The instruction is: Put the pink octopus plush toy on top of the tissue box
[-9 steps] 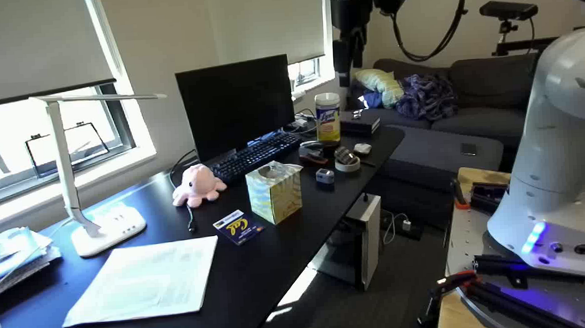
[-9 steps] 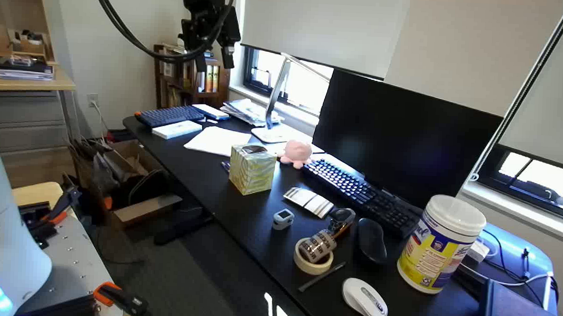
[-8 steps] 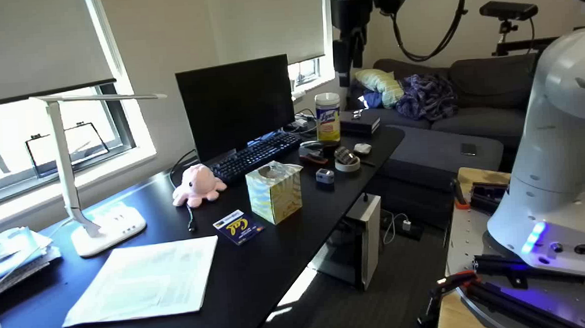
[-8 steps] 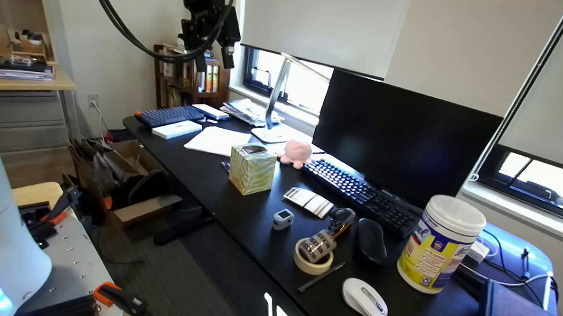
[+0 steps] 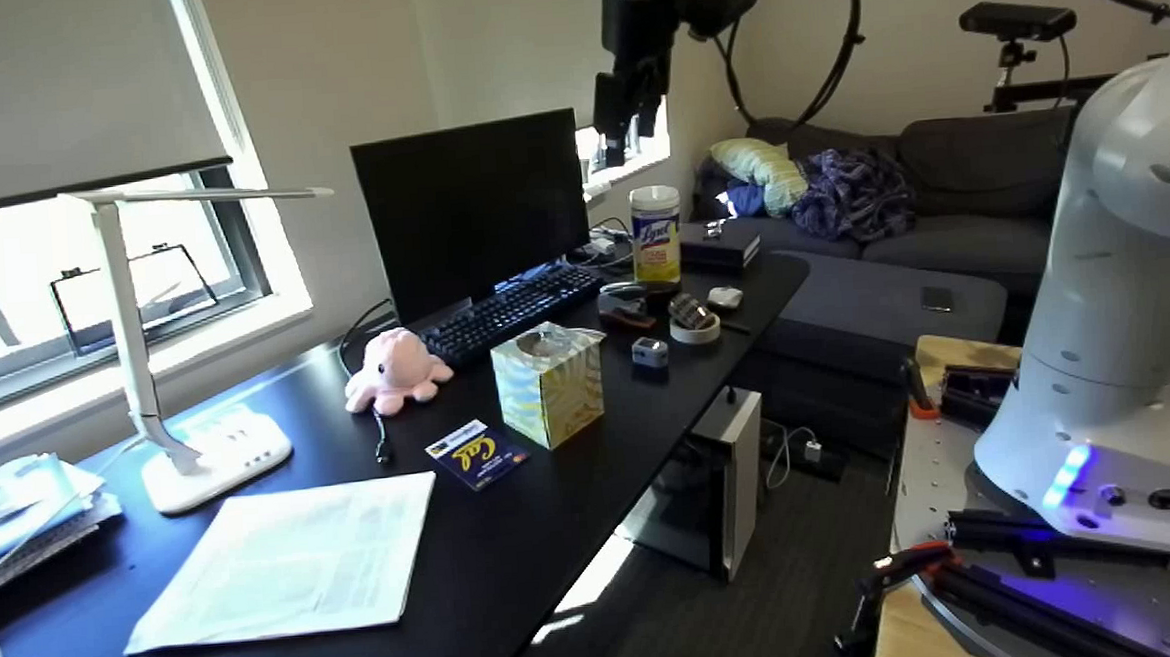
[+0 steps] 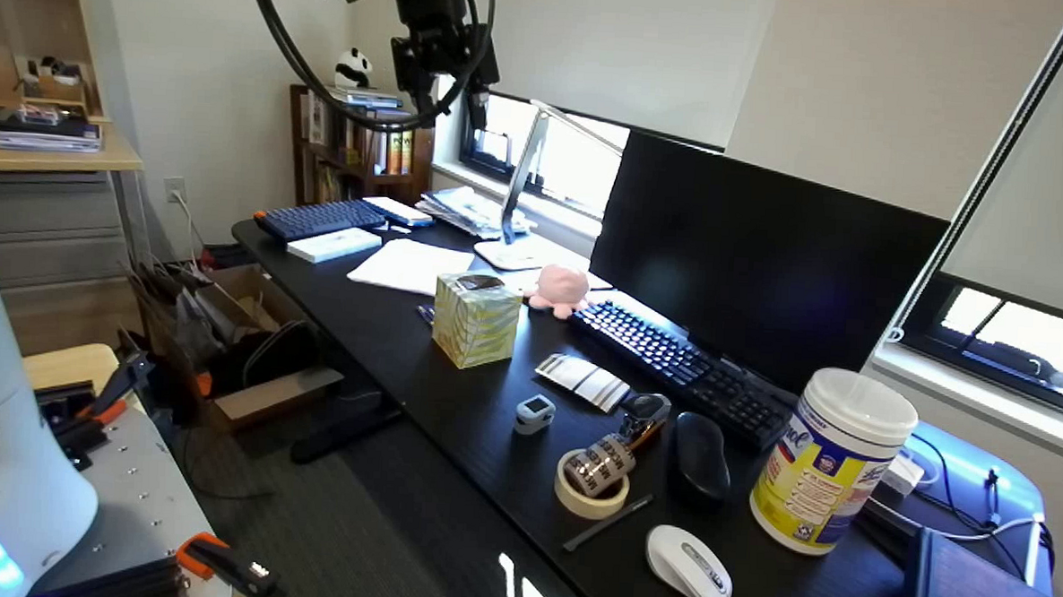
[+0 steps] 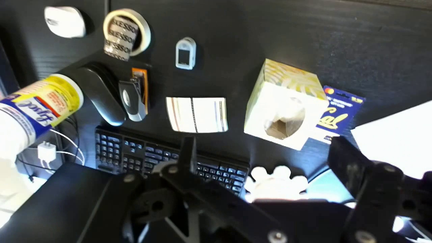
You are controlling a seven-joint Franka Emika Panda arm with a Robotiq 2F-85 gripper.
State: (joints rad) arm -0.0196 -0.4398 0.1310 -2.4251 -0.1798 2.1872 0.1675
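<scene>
the end effector (image 7: 264, 143) hangs high above the tabletop (image 5: 496, 543), its two fingers (image 7: 188, 155) wide apart. the pink octopus plush toy (image 5: 397, 370) sits well below it, near the long edge where the monitor (image 5: 474, 214) stands; the tissue box (image 5: 551, 390) stands near the toy, closer to the opposite edge.

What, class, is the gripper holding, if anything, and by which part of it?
Nothing is held: the gripper hangs open, and the pink octopus plush toy sits on the desk.

Open air above tissue box (image 5: 550, 390), pink octopus plush toy (image 5: 399, 366) between keyboard (image 5: 516, 315) and lamp (image 5: 126, 312), monitor (image 5: 479, 209) rising near
</scene>
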